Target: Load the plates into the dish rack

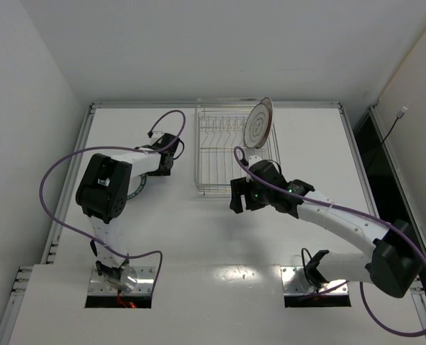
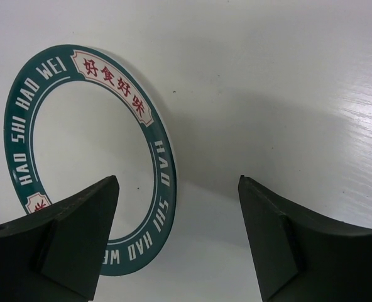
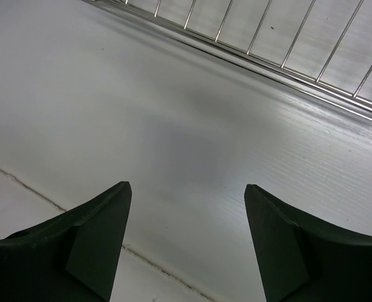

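A white plate with a dark green lettered rim [image 2: 85, 157] lies flat on the table; from above only an arc of it [image 1: 137, 188] shows under the left forearm. My left gripper [image 2: 178, 182] hangs open at its right edge, its left finger [image 2: 79, 233] over the plate's near edge, with the plate's right rim between the fingers. A pale grey plate with a dark ring [image 1: 258, 122] stands upright at the far right end of the silver wire dish rack [image 1: 220, 162]. My right gripper [image 1: 242, 195] is open and empty over bare table at the rack's near edge [image 3: 299, 56].
The table's raised border [image 1: 213, 105] runs just behind the rack. A thin seam [image 3: 60, 204] crosses the table under the right gripper. Purple cables [image 1: 62, 165] loop off both arms. A dark gap [image 1: 375, 154] runs along the table's right side.
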Motion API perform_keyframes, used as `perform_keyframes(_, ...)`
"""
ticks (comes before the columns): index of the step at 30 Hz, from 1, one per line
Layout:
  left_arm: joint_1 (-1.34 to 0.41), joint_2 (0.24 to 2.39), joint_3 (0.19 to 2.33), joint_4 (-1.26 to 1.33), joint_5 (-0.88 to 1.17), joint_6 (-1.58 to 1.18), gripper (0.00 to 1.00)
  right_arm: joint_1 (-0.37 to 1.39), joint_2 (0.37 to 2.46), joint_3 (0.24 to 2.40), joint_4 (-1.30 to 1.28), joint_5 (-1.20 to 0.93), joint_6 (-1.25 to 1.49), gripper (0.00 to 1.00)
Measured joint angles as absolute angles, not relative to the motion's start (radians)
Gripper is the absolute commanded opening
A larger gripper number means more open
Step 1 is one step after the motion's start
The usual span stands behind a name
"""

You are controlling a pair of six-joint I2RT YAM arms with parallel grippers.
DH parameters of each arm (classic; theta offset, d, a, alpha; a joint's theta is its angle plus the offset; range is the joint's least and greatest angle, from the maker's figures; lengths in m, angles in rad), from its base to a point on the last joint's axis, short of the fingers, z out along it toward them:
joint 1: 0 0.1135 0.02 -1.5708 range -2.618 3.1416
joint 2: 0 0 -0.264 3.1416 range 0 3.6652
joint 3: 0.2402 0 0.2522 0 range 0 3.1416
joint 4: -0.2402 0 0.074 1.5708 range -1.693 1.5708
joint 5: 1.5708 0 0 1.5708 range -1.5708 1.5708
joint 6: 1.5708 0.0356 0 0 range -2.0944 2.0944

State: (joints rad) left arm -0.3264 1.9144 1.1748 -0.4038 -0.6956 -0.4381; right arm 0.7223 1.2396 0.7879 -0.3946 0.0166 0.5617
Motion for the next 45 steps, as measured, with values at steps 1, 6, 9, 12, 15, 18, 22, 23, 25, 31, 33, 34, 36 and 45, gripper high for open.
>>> perform_keyframes(1,-0.326,1.916,1.176,-0.403,-0.698,-0.440,0.74,0.722,1.240,0.789,-0.395,0.017,0.562,0.70)
perform_keyframes(6,-0.283,1.915,1.176,-0.398,-0.667,-0.452,0.67,0.722,1.240,0.789,-0.397,0.017,0.569,0.70)
perform_keyframes(9,-0.232,1.915,1.176,-0.390,-0.637,-0.457,0.61,0.722,1.240,0.789,-0.398,0.017,0.570,0.70)
perform_keyframes(12,-0.205,1.915,1.175,-0.384,-0.614,-0.459,0.52,0.722,1.240,0.789,-0.398,0.017,0.572,0.70)
perform_keyframes(15,-0.201,1.921,1.176,-0.379,-0.594,-0.457,0.31,0.722,1.239,0.789,-0.398,0.018,0.577,0.70)
perform_keyframes(18,-0.204,1.930,1.179,-0.371,-0.578,-0.455,0.08,0.722,1.238,0.789,-0.399,0.019,0.577,0.70)
perform_keyframes(22,-0.205,1.936,1.180,-0.406,-0.613,-0.413,0.00,0.722,1.236,0.789,-0.399,0.019,0.578,0.70)
perform_keyframes(23,-0.204,1.938,1.180,-0.410,-0.618,-0.410,0.00,0.722,1.236,0.789,-0.399,0.019,0.578,0.70)
perform_keyframes(25,-0.204,1.937,1.180,-0.412,-0.624,-0.408,0.00,0.722,1.236,0.789,-0.399,0.019,0.578,0.70)
perform_keyframes(31,-0.208,1.866,1.192,-0.468,-0.605,-0.433,0.00,0.722,1.235,0.789,-0.400,0.019,0.589,0.67)
perform_keyframes(33,-0.216,1.816,1.228,-0.503,-0.582,-0.458,0.00,0.722,1.232,0.789,-0.402,0.035,0.604,0.66)
perform_keyframes(34,-0.225,1.789,1.251,-0.513,-0.569,-0.468,0.00,0.723,1.221,0.789,-0.406,0.053,0.616,0.65)
perform_keyframes(36,-0.252,1.724,1.302,-0.511,-0.530,-0.485,0.00,0.724,1.151,0.770,-0.414,0.091,0.645,0.63)
perform_keyframes(45,-0.466,1.555,1.584,-0.237,-0.262,-0.477,0.00,0.728,0.626,0.598,-0.411,0.288,0.781,0.62)
